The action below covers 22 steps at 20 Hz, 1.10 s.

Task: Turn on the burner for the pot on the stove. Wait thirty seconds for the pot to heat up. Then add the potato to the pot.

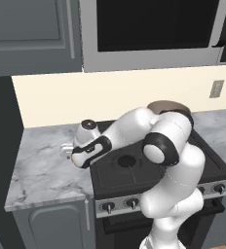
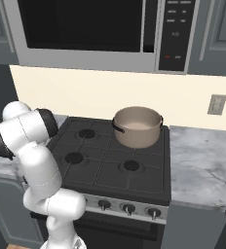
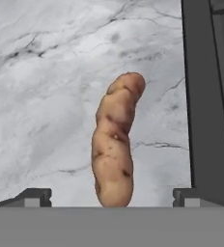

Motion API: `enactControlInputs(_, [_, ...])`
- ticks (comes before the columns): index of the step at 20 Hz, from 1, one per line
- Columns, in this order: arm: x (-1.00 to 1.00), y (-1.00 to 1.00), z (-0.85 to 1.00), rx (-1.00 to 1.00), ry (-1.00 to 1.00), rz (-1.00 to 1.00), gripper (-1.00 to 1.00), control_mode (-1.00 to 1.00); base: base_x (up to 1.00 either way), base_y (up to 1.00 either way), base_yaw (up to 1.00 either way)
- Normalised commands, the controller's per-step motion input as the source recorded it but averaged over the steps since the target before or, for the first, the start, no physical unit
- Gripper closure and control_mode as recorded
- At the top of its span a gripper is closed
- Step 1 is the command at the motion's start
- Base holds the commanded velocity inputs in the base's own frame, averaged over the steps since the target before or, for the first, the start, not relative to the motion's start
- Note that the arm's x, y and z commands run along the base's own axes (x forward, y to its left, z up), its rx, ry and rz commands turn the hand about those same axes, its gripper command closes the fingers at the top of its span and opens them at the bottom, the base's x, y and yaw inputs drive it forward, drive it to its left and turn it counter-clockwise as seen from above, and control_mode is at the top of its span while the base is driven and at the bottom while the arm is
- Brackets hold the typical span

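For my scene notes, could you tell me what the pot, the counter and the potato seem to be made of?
The pot: likely metal, matte tan-brown, with smooth straight walls and a beige inside. The counter: apparently polished marble or a look-alike, pale grey with dark veins. The potato: rendered as natural produce, its dull orange-brown skin lumpy with dark spots.
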Motion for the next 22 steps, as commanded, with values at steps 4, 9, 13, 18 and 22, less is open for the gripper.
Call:
enactControlInputs(4, [0.03, 0.05, -0.39, -0.04, 0.07, 0.00, -1.00, -1.00, 0.00, 0.00, 0.00])
enactControlInputs(9, [0.10, 0.00, -0.21, -0.01, 0.01, 0.00, -1.00, -1.00, 0.00, 0.00, 0.00])
enactControlInputs(13, [0.26, 0.00, 0.00, 0.00, 0.00, 0.00, -1.00, -1.00, 0.00, 0.00, 0.00])
enactControlInputs(18, [0.28, 0.00, 0.00, 0.00, 0.00, 0.00, -1.00, -1.00, 0.00, 0.00, 0.00])
enactControlInputs(22, [0.16, 0.02, -0.09, 0.00, 0.00, 0.00, 1.00, -1.00, 0.00, 0.00, 0.00])
